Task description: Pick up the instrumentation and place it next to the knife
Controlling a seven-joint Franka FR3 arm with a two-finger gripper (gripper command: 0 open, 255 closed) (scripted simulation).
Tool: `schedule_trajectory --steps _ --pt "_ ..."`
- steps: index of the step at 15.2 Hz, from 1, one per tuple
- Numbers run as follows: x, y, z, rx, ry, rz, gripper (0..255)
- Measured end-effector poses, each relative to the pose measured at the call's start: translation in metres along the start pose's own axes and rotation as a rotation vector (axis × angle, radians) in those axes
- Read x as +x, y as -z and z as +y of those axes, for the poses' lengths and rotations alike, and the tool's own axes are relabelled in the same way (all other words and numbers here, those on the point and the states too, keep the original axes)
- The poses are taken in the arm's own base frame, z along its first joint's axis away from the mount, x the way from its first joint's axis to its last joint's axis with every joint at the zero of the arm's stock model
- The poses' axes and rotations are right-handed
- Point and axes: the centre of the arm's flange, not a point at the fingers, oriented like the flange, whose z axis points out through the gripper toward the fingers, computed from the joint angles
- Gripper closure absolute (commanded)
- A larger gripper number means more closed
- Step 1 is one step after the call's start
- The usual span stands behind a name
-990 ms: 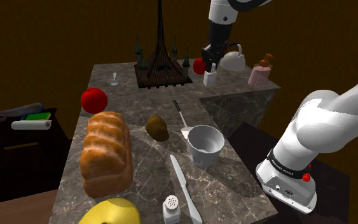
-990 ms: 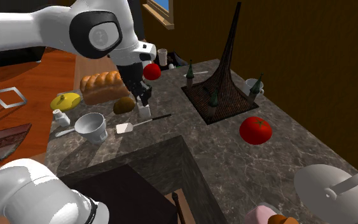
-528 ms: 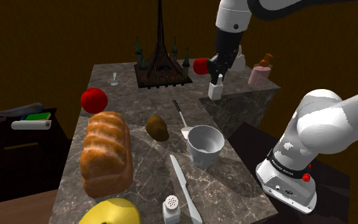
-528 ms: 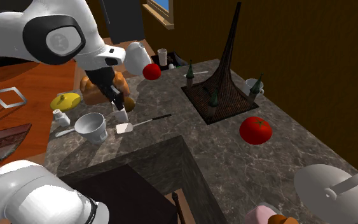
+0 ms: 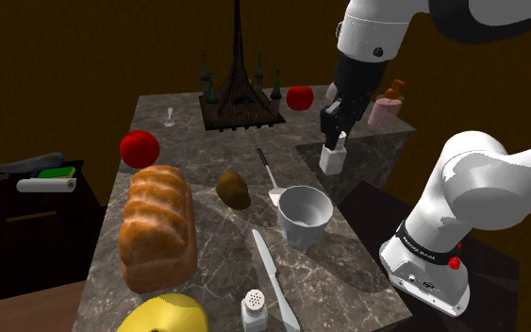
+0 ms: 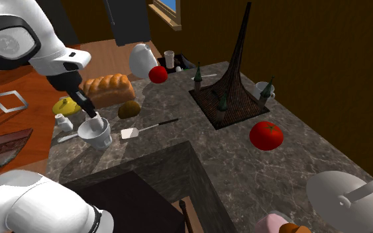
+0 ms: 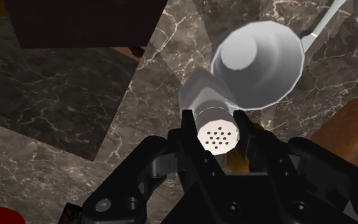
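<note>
Where the marble worktop (image 5: 212, 158) steps inward beside the robot's stand, its edge runs close to the hand (image 5: 333, 143), and past that edge the surface drops away to dark floor. The hand hangs raised above the worktop, with its two black fingers (image 7: 187, 127) pressed against opposite sides of a small white shaker (image 7: 217, 135). The shaker's perforated top faces back towards the wrist, and it is lifted clear of the marble. A white cup (image 7: 257, 60) stands just below and beyond the hand, and a spatula (image 5: 266, 168) lies near the cup. The knife (image 5: 275, 279) lies well apart from the hand, past the cup, with a second shaker (image 5: 254, 306) just beside its blade. Bare marble shows between the knife and the bread loaf (image 5: 157, 226), and a narrower strip shows between the knife and the worktop's edge.
</note>
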Motion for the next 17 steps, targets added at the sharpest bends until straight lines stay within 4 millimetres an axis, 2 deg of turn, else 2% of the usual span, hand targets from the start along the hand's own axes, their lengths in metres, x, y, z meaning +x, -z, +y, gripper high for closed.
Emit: schedule_trajectory --steps 9,11,17 --pt "-0.096 0.009 -0.069 0.000 -0.001 0.000 255" --pt "-0.102 0.004 -0.077 0.000 -0.001 -0.001 255" --pt "-0.107 -0.027 -0.079 0.000 -0.002 -0.002 255"
